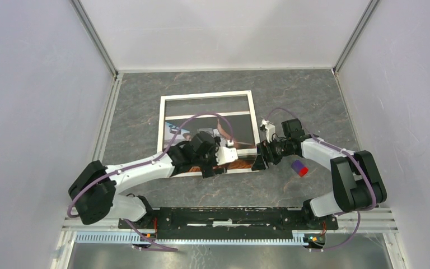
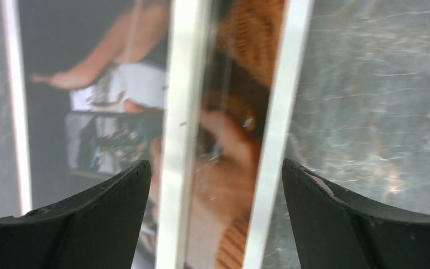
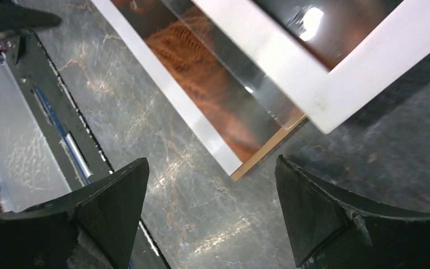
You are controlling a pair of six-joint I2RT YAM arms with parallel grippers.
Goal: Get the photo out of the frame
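Observation:
The white frame (image 1: 206,96) lies flat on the grey table. The photo (image 1: 241,124) has slid toward the near side, so bare table shows through the frame's far part. Its white-bordered near edge (image 1: 241,168) sticks out past the frame's near rail. My left gripper (image 1: 228,158) hovers open over that near edge. In the left wrist view the frame's rail (image 2: 182,140) and the photo's border (image 2: 277,112) run between the fingers of the left gripper (image 2: 215,163), touching neither. My right gripper (image 1: 257,161) is open beside the frame's near right corner (image 3: 325,106). The photo's near right corner reaches between the right gripper's (image 3: 211,161) fingers. The photo's corner (image 3: 229,159) has a thin brown edge under it.
A small red and blue block (image 1: 299,167) sits by the right forearm. The black base rail (image 1: 229,216) runs along the near edge. White walls close off the left, right and far sides of the marbled grey tabletop (image 1: 291,95).

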